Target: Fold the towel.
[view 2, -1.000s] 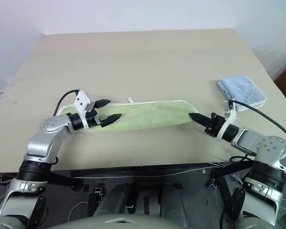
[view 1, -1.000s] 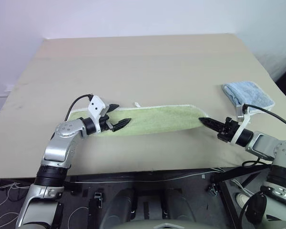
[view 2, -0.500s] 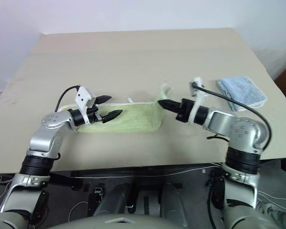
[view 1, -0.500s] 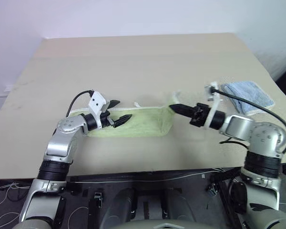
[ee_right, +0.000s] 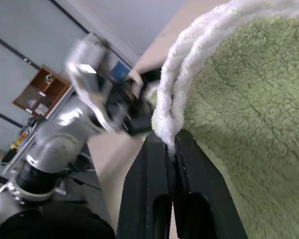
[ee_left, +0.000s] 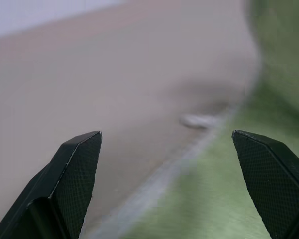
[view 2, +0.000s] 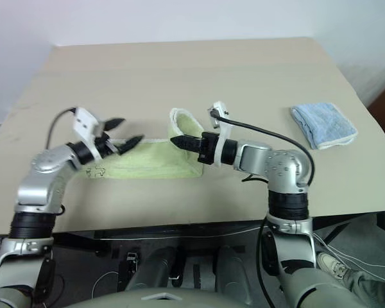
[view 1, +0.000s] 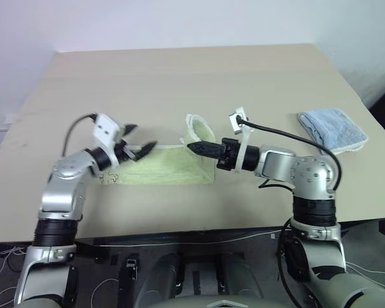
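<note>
Tabletop: beige, bare across its far half.

Towel: light green, lying flat on the tabletop as a long strip, near the front edge. Right end lifted off the surface and curled back over the flat part, white edging uppermost. Small dark mark on the towel's left end, close to the front edge. Small white loop at the towel's far edge, resting on the tabletop.

Blue cloth: folded, lying well apart from the towel, to its right, close to the tabletop's right edge.

Right hand: clenched on the towel's lifted end, held above the flat part of the towel near its right fold. In the right wrist view, both fingers pressed together with the doubled white edging pinched between them.

Left hand: released, fingers spread wide with nothing between them, raised above the towel's left end. In the left wrist view, one fingertip over bare tabletop beyond the towel's far edge, the other over the green cloth.
</note>
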Motion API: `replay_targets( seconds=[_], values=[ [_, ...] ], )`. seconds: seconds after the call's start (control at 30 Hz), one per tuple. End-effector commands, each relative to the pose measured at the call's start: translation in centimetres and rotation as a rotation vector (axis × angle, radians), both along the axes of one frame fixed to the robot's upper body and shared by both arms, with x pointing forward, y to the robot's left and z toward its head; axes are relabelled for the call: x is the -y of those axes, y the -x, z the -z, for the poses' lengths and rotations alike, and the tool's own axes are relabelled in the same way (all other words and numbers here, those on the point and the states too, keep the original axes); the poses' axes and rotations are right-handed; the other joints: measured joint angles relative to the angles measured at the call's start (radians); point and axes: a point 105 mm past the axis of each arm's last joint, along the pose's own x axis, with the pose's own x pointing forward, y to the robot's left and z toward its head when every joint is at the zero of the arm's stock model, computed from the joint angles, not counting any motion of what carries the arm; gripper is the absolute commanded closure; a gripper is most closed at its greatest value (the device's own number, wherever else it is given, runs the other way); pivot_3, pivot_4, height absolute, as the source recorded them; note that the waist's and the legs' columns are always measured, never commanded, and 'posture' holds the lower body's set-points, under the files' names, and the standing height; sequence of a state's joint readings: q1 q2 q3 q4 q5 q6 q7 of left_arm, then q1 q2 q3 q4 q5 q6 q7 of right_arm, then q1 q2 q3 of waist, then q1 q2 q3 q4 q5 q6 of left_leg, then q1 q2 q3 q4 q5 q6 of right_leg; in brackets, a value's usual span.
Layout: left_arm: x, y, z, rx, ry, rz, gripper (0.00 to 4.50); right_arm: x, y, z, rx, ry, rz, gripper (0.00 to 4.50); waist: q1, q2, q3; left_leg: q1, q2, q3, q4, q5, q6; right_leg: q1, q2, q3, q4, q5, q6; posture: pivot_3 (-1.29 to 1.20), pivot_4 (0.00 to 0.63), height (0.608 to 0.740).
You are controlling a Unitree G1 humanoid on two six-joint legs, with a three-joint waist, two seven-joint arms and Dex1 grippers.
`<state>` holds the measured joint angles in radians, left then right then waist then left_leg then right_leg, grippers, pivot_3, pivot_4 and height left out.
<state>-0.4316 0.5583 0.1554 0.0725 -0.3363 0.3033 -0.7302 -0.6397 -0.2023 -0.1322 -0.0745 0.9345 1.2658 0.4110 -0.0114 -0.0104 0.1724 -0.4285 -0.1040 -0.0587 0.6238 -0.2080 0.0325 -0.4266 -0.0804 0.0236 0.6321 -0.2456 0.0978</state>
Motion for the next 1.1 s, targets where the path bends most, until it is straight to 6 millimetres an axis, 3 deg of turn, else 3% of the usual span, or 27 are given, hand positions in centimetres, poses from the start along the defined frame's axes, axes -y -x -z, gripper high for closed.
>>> replay_targets(
  seconds=[0.03, 0.13, 0.33, 0.43, 0.57, 0.7, 0.83, 0.9, 1.03, 1.1],
  values=[
    [-3.5, 0.2, -2.9, 0.081, -0.027, -0.084, 0.11, -0.6, 0.2, 0.9, -0.013, 0.031, -0.032, 4.48, -0.003, 0.000, 0.000, 0.000, 0.000, 0.000, 0.000, 0.000, 0.000, 0.000, 0.000, 0.000, 0.000, 0.000, 0.000, 0.00, 0.150, 0.740],
    [-4.6, 0.2, -3.1, 0.081, -0.042, -0.119, 0.11, -0.7, 0.2, 2.0, -0.044, 0.072, -0.039, 4.48, -0.005, 0.000, 0.000, 0.001, -0.001, 0.000, -0.002, 0.001, 0.001, -0.001, 0.000, 0.001, 0.000, 0.000, 0.000, 0.00, 0.150, 0.740],
    [-3.7, 0.6, -2.3, 0.078, -0.035, -0.105, 0.11, -1.5, 0.6, 2.6, -0.065, 0.089, -0.072, 4.48, -0.003, 0.000, 0.000, 0.001, -0.001, 0.000, -0.002, 0.000, -0.001, -0.001, 0.000, 0.000, 0.000, 0.000, 0.000, 0.00, 0.150, 0.740],
    [-3.4, 0.7, -1.7, 0.066, -0.029, -0.101, 0.11, -1.6, 0.6, 0.1, -0.012, -0.018, -0.086, 4.48, -0.003, 0.000, 0.000, 0.001, -0.001, 0.000, -0.002, 0.000, -0.001, -0.001, 0.000, 0.000, 0.000, 0.000, 0.000, 0.00, 0.150, 0.740],
    [-3.2, 0.6, -1.4, 0.058, -0.018, -0.093, 0.11, 0.6, 0.0, -3.7, 0.051, -0.163, -0.056, 4.48, -0.003, 0.000, 0.000, 0.001, -0.001, 0.000, -0.002, 0.000, -0.001, -0.001, 0.000, 0.000, 0.000, 0.000, 0.000, 0.00, 0.150, 0.740],
    [-3.1, 0.5, -1.3, 0.058, -0.020, -0.087, 0.11, 2.4, -0.2, -4.7, 0.073, -0.187, -0.007, 4.48, -0.001, 0.000, 0.000, 0.001, -0.001, 0.000, -0.002, 0.000, -0.001, -0.001, 0.000, 0.000, -0.001, 0.000, 0.001, 0.00, 0.150, 0.740],
    [-2.2, -0.1, -0.9, 0.051, -0.007, -0.063, 0.11, 9.4, -1.2, -3.7, -0.008, -0.218, 0.235, 4.48, 0.006, 0.000, 0.000, 0.001, -0.001, 0.000, -0.003, 0.000, -0.001, 0.000, -0.001, 0.000, -0.001, 0.000, 0.001, 0.00, 0.150, 0.740],
    [-2.1, -0.2, -0.7, 0.047, 0.002, -0.060, 0.11, 10.6, -0.4, -2.8, -0.036, -0.208, 0.271, 4.48, 0.006, 0.000, 0.000, 0.000, -0.001, 0.000, -0.003, 0.000, -0.001, 0.000, -0.001, 0.000, -0.001, 0.000, 0.000, 0.00, 0.150, 0.740],
    [-1.6, -0.3, -0.1, 0.042, -0.007, -0.029, 0.11, 11.1, 1.8, 1.6, -0.172, -0.075, 0.315, 4.48, -0.005, 0.000, 0.000, 0.001, -0.001, 0.000, -0.005, 0.001, 0.001, -0.001, -0.001, 0.001, -0.001, 0.000, 0.000, 0.00, 0.150, 0.740],
    [-1.0, -0.2, 0.1, 0.035, -0.007, 0.008, 0.11, 11.5, 2.3, 2.4, -0.203, -0.102, 0.367, 4.48, -0.008, 0.000, 0.000, 0.001, 0.000, 0.001, -0.006, 0.001, 0.001, -0.001, -0.001, 0.002, -0.001, 0.000, 0.000, 0.00, 0.150, 0.740]
  ],
)
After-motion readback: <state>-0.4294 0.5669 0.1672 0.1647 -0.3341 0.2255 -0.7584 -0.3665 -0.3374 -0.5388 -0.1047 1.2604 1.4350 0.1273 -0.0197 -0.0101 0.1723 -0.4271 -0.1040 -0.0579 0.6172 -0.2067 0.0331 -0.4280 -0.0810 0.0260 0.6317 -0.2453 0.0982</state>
